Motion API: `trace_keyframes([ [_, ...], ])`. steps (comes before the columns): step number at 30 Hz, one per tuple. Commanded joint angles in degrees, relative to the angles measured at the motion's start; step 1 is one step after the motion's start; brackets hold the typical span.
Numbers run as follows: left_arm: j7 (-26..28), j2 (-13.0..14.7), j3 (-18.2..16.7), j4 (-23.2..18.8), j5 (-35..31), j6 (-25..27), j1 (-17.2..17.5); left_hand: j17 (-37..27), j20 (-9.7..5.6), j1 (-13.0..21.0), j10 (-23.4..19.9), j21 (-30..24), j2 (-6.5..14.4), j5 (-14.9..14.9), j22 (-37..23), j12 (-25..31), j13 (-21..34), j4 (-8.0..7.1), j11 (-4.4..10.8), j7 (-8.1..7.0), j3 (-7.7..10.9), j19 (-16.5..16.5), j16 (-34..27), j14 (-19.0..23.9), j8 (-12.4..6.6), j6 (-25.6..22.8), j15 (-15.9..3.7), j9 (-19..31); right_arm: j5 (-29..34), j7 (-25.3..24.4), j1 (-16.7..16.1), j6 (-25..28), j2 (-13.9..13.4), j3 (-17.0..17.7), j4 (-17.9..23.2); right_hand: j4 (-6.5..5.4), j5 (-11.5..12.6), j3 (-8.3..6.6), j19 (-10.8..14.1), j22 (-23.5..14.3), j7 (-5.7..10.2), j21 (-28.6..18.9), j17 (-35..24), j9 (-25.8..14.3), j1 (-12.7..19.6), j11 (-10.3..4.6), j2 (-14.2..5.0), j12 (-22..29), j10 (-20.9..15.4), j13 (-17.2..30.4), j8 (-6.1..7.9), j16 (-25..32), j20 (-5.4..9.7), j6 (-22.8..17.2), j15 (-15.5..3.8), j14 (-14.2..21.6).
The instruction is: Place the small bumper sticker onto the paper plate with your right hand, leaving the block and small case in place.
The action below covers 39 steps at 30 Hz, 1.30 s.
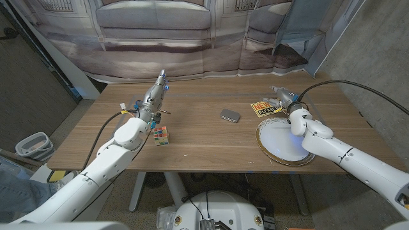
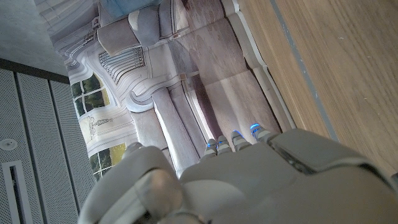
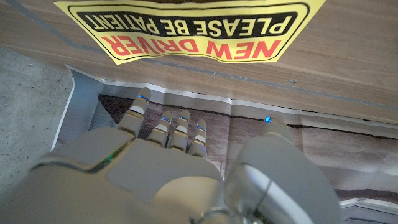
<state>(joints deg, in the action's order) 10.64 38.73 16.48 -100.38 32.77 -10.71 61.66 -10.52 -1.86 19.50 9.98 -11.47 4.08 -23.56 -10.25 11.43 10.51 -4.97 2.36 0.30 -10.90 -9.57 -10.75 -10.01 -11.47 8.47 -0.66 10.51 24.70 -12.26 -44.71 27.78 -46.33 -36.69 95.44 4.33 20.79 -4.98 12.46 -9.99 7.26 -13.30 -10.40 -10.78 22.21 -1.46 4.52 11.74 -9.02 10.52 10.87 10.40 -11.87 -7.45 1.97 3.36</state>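
Right wrist view: my right hand (image 3: 186, 174) beside the sticker (image 3: 186, 28)
My fingers (image 3: 140, 109) are spread apart, holding nothing, sticker flat on the table (image 3: 348, 68)

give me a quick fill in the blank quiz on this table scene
1. The yellow sticker reads NEW ____, PLEASE BE PATIENT.
2. The paper plate lies under the robot's ____ arm.
3. The colourful block sits beside the robot's ____ arm.
4. The small grey case lies between the block and the ____.

Missing words: driver; right; left; sticker
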Motion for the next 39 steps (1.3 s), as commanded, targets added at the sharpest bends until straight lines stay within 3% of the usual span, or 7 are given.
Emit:
trace_keyframes([
  [1, 0.45, -0.24, 0.0, -0.28, -0.13, -0.06, 0.17, -0.11, -0.79, 0.51, 3.4, 0.11, 0.12, 0.14, -0.33, -0.19, 0.16, 0.04, -0.5, 0.3, -0.44, -9.38, 0.27, -5.05, 0.09, -0.04, 0.35, 0.17, -2.32, 2.23, 0.17, 0.86, -0.32, 0.34, 0.56, 0.65, 0.64, -0.15, 1.49, -0.14, 0.05, -0.21, -0.11, -0.15, 0.56, 0.38, 0.76, -0.34, 0.83, 0.28, -0.16, -0.05, -0.01, 0.58, 0.74, -0.52],
  [10, 0.77, 0.13, -0.18, -1.15, -0.48, 0.11, 0.38, -0.12, -0.99, 0.55, 3.96, 0.34, 0.23, 0.16, -0.35, -0.32, 0.19, -0.01, -0.83, 0.36, -0.61, -10.19, 0.52, -6.12, 0.16, 0.09, 0.46, 0.17, -2.48, 2.86, 0.9, 1.76, -0.36, -0.36, -0.14, 1.01, 1.0, -0.08, 0.95, -0.12, -0.04, 0.4, -0.12, -0.16, 1.11, 0.7, 1.0, -0.33, 1.23, 0.29, -0.2, -0.19, -0.09, 1.22, 0.76, -1.33],
  [23, 0.81, 0.13, -0.02, -1.23, -0.51, 0.52, 0.33, -0.13, -0.97, 0.59, 4.12, 0.34, 0.37, 0.19, -0.37, -0.25, 0.2, -0.08, -0.62, 0.45, -0.84, -10.58, 0.33, -6.27, 0.19, 0.12, 0.44, 0.18, -2.08, 3.24, 2.2, 3.22, 0.31, -1.87, -1.9, 1.29, 1.88, 0.3, -4.34, -0.18, 0.09, 2.85, -0.24, -0.19, 1.56, 0.15, 1.25, -0.08, 1.65, 0.32, 0.17, -0.18, -0.3, 1.34, 0.47, -3.1],
  [27, 0.79, 0.1, 0.02, -1.11, -0.48, 0.63, 0.21, -0.13, -0.97, 0.6, 4.13, 0.32, 0.4, 0.2, -0.37, -0.23, 0.21, -0.09, -0.63, 0.4, -0.89, -10.6, 0.28, -6.24, 0.19, 0.13, 0.46, 0.18, -2.49, 3.09, 2.49, 3.46, 0.78, -2.02, -2.7, 1.2, 2.32, 0.57, -7.76, -0.24, 0.23, 3.59, -0.26, -0.19, 1.43, -0.44, 1.23, 0.03, 1.76, 0.29, 0.38, -0.08, -0.23, 0.99, -0.17, -3.75],
  [32, 1.0, 0.1, 0.15, -1.06, -0.6, 1.06, 0.09, -0.13, -0.88, 0.64, 3.84, 0.26, 0.46, 0.21, -0.37, -0.06, 0.21, -0.12, -1.36, 0.49, -1.01, -10.62, 0.12, -6.03, 0.18, 0.09, 1.03, 0.18, -2.57, 3.36, 3.0, 3.99, 0.95, -2.49, -3.14, 1.14, 2.58, 0.75, -9.05, -0.28, 0.12, 3.53, -0.26, -0.16, 1.33, -1.21, 1.23, -0.18, 2.49, 0.26, 0.39, -0.23, -0.36, 0.95, -0.32, -4.64],
  [39, 1.0, 0.32, -0.01, -1.08, -0.68, 1.27, -0.23, -0.13, -0.76, 0.68, 3.71, 0.21, 0.5, 0.22, -0.37, 0.02, 0.21, -0.13, -1.78, 0.65, -1.12, -10.64, 0.06, -5.96, 0.16, 0.04, 1.33, 0.19, -2.57, 3.64, 3.76, 4.2, 1.16, -3.16, -3.81, 1.14, 2.75, 0.86, -9.37, -0.29, -0.04, 3.35, -0.25, -0.15, 1.32, -1.21, 1.26, -0.15, 2.58, 0.24, 0.33, -0.23, -0.39, 1.13, -0.09, -5.04],
])
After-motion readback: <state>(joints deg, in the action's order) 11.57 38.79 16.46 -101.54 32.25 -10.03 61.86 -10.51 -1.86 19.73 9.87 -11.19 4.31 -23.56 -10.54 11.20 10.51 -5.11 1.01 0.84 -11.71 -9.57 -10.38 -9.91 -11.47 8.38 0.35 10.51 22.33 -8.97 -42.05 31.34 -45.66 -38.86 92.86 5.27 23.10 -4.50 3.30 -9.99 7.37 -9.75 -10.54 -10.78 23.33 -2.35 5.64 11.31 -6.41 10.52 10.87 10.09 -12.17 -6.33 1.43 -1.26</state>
